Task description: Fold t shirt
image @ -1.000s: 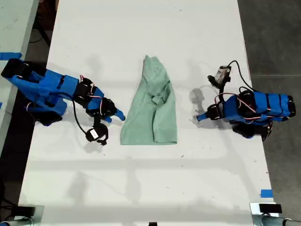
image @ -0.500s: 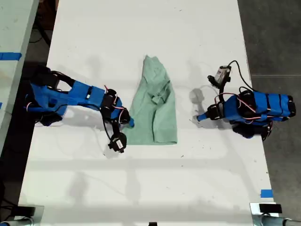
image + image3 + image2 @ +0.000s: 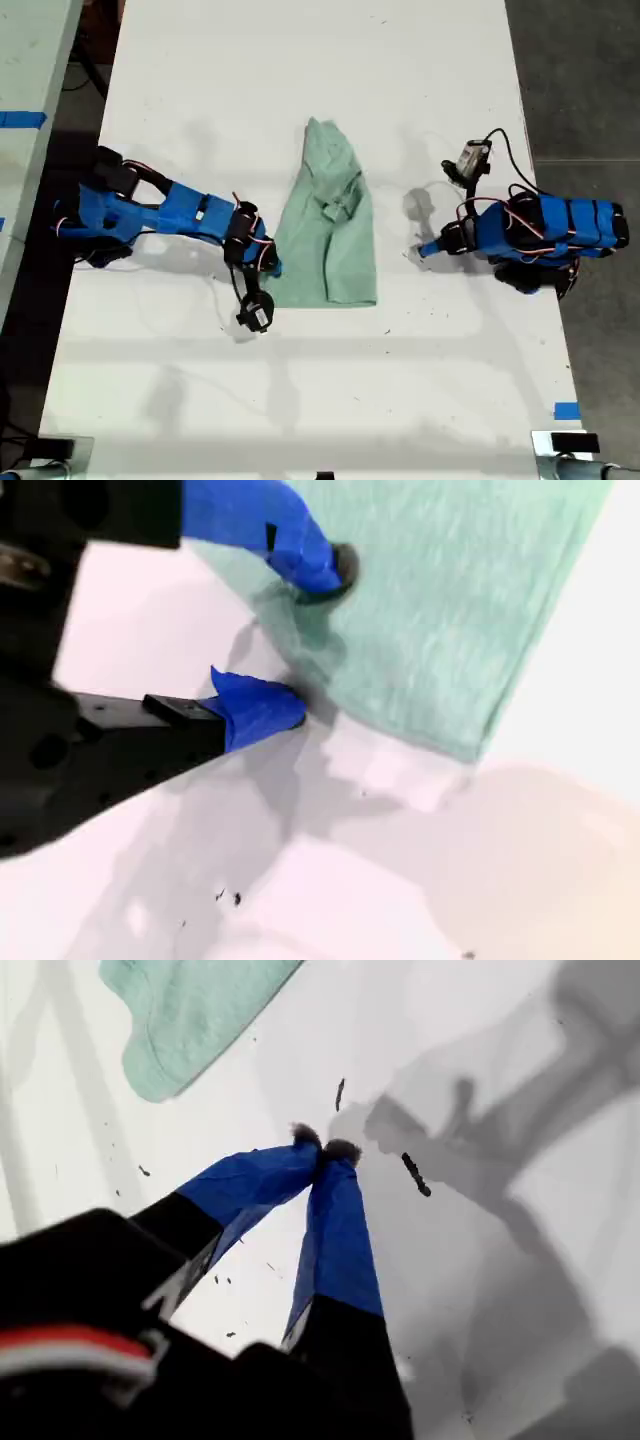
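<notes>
Nearest, the second gripper (image 3: 272, 268) (image 3: 320, 645) stands spread over the t shirt's (image 3: 330, 240) (image 3: 450, 610) edge, at its 8 o'clock corner. The wrinkled shirt lies mid-table (image 3: 300, 400). At its 3 o'clock, apart, the first gripper (image 3: 422, 250) (image 3: 322, 1148) is pressed together, empty.

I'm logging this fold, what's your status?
My first gripper shut, empty, off cloth. My second gripper open, straddling t shirt edge. Nothing in the way.
</notes>
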